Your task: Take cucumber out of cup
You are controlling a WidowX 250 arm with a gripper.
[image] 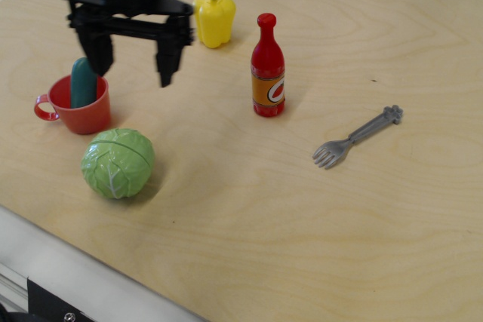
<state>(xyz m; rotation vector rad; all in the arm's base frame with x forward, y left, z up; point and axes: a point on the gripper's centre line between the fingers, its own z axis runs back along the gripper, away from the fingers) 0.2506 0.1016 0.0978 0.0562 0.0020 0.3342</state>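
Note:
A dark teal-green cucumber [82,84] stands upright in a red-orange cup [79,109] at the left of the table; the cup's ring handle points left. My black gripper [132,67] is open and empty. It hangs above the table just right of and above the cup. Its left finger [97,52] is right over the cucumber's top, its right finger [166,60] is off to the right.
A light-green cabbage [118,163] lies just in front of the cup. A yellow pepper [214,19] stands behind, a red bottle [268,69] at the centre, a grey fork [356,137] at the right. The table's front edge [90,277] runs at the lower left.

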